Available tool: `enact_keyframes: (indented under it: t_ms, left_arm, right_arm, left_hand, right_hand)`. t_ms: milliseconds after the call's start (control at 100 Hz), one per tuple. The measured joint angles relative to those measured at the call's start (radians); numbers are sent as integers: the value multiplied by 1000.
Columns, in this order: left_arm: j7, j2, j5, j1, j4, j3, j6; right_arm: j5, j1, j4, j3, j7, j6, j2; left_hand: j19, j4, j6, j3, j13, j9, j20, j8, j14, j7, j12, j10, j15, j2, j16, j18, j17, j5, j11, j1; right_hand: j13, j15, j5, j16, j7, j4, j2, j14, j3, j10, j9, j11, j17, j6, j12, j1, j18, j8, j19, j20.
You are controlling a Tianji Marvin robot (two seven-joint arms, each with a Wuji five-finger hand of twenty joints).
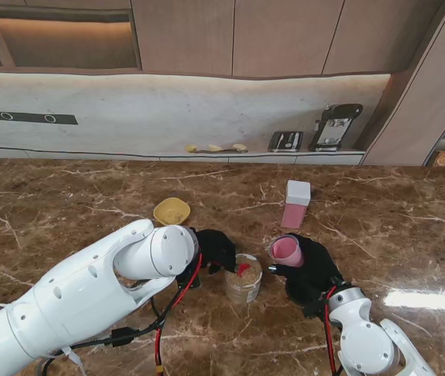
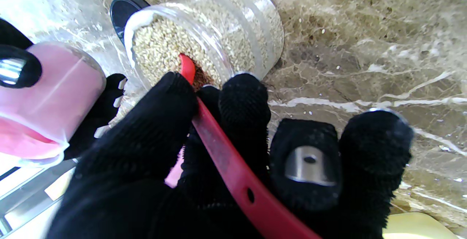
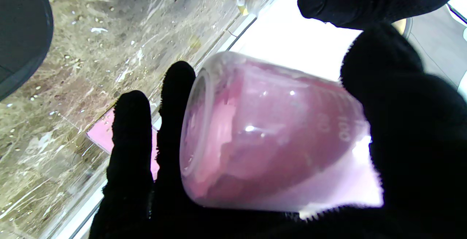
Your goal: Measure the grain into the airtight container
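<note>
Near the table's centre, the clear grain jar (image 1: 243,279) is standing at three o'clock of the left hand (image 1: 213,252), which is pinching a red scoop (image 2: 233,166) into its pale grain. Beyond, at three o'clock, the right hand (image 1: 310,274) is gripping a tilted pink measuring cup (image 1: 286,250).

my hands wear black gloves, the left hand (image 1: 216,249) on a red scoop (image 2: 233,166), the right hand (image 1: 310,276) on a translucent pink cup (image 1: 287,250). the clear jar (image 1: 243,279) shows tan grain. brown white-veined marble table (image 1: 66,196), yellow bowl (image 1: 171,211), pink white-lidded container (image 1: 296,204).
</note>
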Motion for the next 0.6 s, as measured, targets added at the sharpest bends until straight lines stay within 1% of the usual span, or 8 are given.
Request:
enact_keyframes:
  t_ms: [390,600]
  left_arm:
    - [3,3,-17,49,-17,-65,0]
    - [-6,11,-18,62,-29,-79,-4]
  right_arm:
    - [-1,0,-3,-3,3,5,1]
    - [-3,0,-6,-4,5,7,1]
  left_hand:
    - [0,0,7,0,0,0,0,12,0,-4,2,0,0,1,0,1,0,0,0,1]
    - [0,0,14,-9,0,0,0,19,0,-8,2,0,0,1,0,1,-2,0,0,11]
  right_hand:
    - [0,0,0,0,0,0,0,0,0,0,0,0,0,0,0,0,0,0,0,0]
    - [0,0,0,0,0,0,0,0,0,0,0,0,-1,0,0,0,0,0,0,0]
